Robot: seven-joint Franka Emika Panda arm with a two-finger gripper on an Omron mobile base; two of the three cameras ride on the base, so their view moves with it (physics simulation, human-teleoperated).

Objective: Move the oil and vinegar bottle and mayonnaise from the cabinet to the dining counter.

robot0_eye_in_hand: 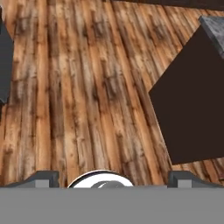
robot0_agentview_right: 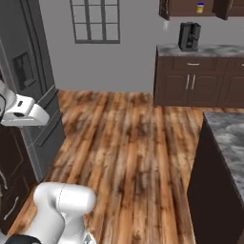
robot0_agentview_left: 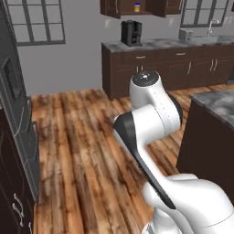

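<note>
Even, shadowless light; soft, low-resolution render

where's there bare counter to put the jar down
The island top shows bare grey stone along its near corner. On the wall counter, a free patch lies between the coffee machine and the toaster; it is crowded toward the sink end.

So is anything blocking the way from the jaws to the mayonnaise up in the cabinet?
Nothing visible blocks it. The mayonnaise sits in the open cabinet across bare wood floor. A coffee machine stands on the wall counter just below it. The dining counter lies off to the right. The open gripper points at the floor.
</note>
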